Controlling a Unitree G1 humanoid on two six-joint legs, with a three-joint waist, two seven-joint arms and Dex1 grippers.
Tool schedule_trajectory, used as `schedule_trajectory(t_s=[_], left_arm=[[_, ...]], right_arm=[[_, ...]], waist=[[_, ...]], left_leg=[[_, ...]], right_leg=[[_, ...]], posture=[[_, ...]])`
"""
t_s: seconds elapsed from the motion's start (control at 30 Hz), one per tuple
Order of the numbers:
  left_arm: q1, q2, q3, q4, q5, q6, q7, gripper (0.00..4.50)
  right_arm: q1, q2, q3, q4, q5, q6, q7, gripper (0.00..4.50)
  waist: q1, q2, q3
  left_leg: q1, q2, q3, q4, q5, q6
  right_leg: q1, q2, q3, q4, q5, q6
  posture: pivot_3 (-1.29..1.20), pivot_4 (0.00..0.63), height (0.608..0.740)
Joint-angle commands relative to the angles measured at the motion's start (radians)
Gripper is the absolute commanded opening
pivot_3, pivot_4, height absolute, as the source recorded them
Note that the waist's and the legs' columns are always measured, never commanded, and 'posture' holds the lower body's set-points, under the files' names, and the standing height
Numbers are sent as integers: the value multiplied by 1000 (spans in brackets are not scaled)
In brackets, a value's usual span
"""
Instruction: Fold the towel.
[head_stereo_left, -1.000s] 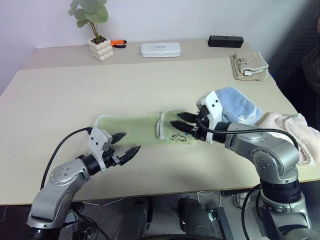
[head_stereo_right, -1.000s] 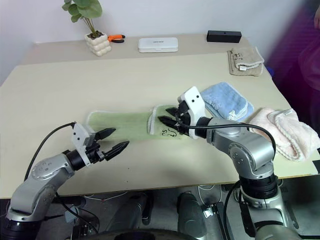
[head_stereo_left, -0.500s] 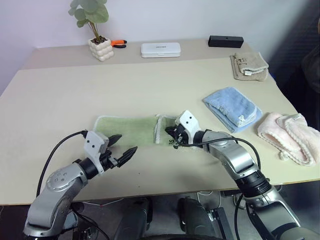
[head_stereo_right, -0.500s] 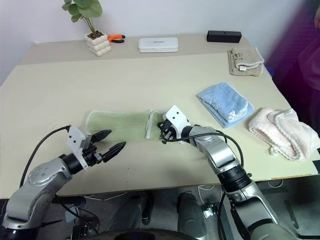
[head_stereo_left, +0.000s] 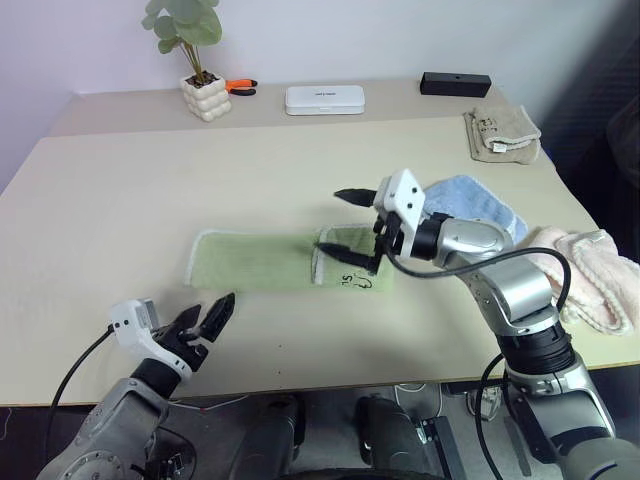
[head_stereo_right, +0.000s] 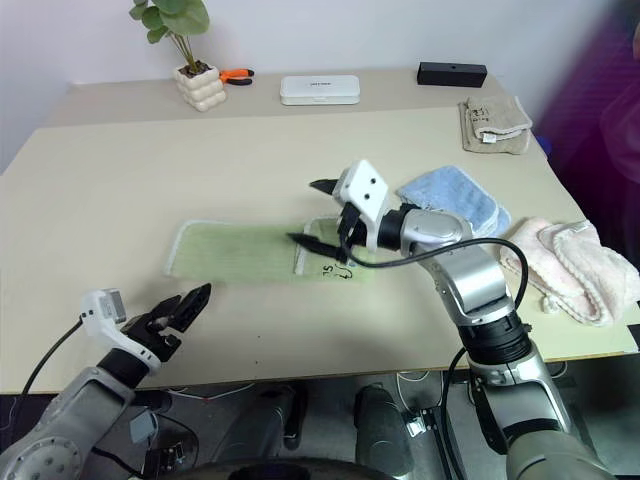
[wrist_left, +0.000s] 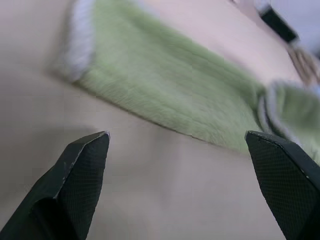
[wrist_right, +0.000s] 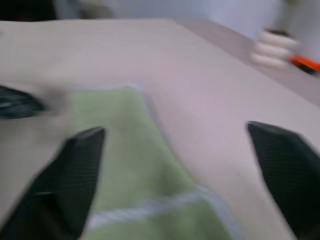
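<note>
Left eye view: my light green terry cloth towel (head_stereo_left: 270, 262) lies near the table's (head_stereo_left: 120, 200) middle, one end folded; both grippers (head_stereo_left: 356, 228) (head_stereo_left: 212, 316) gape wide, empty.

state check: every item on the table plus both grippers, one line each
green towel: flat on the table, right end folded over, not held
left gripper: open, empty, near table front edge
right gripper: open, empty, above the towel's folded end
blue towel: folded, lying flat
beige towel: folded, near far right edge
pink towel: bunched, at right edge
white case: closed
plant pot: upright
</note>
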Motion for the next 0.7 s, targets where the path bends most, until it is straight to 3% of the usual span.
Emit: schedule_trajectory(t_s=[0.03,0.33,0.43,0.67,0.7], left_arm=[[-36,-22,39,28,-189,-22,176,4500],[-240,-25,36,257,-341,-96,409,4500],[-286,-33,38,302,-343,-125,428,3768],[-338,-11,47,297,-345,-162,423,288],[-345,-2,55,290,-329,-172,409,86]], right_arm=[[25,-3,29,-37,-23,-77,37,4485],[20,13,41,-25,-49,-115,42,4485],[23,16,42,-32,-53,-115,38,4500],[50,12,46,-58,-66,-99,19,4500],[55,10,46,-61,-67,-95,16,4500]], waist=[[1,-1,0],[14,-1,-1],[21,-1,-1],[22,-2,-1],[22,-2,-1]], left_leg=[[0,0,0,0,0,0],[3,-1,0,1,0,0],[4,-1,0,1,0,0],[4,-1,0,1,0,0],[4,-1,0,1,0,0]], right_leg=[[0,0,0,0,0,0],[3,1,0,1,-1,-2],[4,1,0,1,-1,-2],[4,1,0,0,-1,-2],[4,1,0,0,-1,-3]], posture=[[0,150,740],[0,150,740],[0,150,740],[0,150,740],[0,150,740]])
